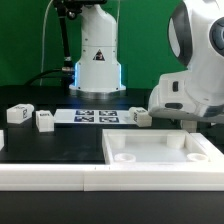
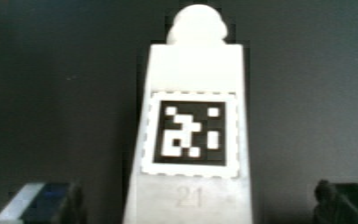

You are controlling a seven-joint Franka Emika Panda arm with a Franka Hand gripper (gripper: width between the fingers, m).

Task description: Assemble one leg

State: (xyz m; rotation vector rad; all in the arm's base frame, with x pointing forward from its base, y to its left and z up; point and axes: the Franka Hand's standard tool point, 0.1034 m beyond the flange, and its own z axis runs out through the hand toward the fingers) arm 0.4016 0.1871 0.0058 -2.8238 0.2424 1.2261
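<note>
In the wrist view a white leg (image 2: 194, 110) with a black-and-white tag and a rounded peg at its far end lies on the dark table. My gripper (image 2: 194, 205) is open, and its fingertips (image 2: 43, 202) stand on either side of the leg's near end with a gap on each side. In the exterior view the arm (image 1: 190, 85) is at the exterior view's right and hides the gripper. Three more legs lie on the table: two at the left (image 1: 18, 115) (image 1: 44, 120) and one beside the arm (image 1: 138, 117).
The large white panel (image 1: 165, 168) with corner sockets lies at the front. The marker board (image 1: 95, 117) lies in the middle, behind it. A white robot base (image 1: 97, 60) stands at the back. A white strip (image 1: 45, 177) runs along the front left.
</note>
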